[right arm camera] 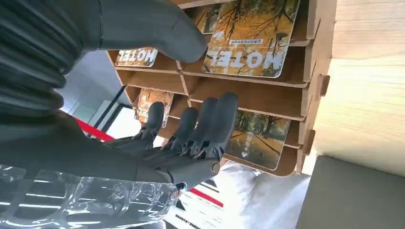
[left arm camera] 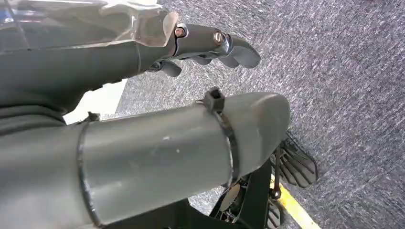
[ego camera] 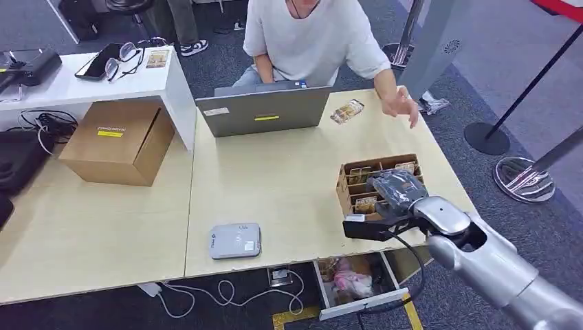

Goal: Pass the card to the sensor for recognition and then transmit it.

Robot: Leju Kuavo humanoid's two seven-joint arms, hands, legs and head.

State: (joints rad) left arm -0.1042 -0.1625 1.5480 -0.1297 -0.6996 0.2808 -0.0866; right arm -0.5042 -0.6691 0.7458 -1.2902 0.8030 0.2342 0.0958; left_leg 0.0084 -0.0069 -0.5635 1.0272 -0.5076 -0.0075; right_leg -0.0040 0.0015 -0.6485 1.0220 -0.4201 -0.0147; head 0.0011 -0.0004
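Note:
A wooden card rack [ego camera: 343,181] stands near the table's right edge, with hotel cards in its slots. My right hand [ego camera: 393,189] hovers over it with fingers apart and nothing held. In the right wrist view the thumb [right arm camera: 157,28] lies by an upper slot beside a "HOTEL" card [right arm camera: 248,38], and the fingers [right arm camera: 205,124] reach toward a lower slot holding another card [right arm camera: 258,136]. The grey sensor pad [ego camera: 235,240] lies near the table's front edge, left of the rack. My left hand [left arm camera: 215,45] hangs over the carpet, holding nothing.
A person sits behind a grey laptop [ego camera: 265,110], one hand [ego camera: 405,106] over the table beside a loose card [ego camera: 347,111]. A cardboard box [ego camera: 120,141] sits at the left. Stanchion bases [ego camera: 526,179] stand right of the table. An open box [ego camera: 354,282] lies under the front edge.

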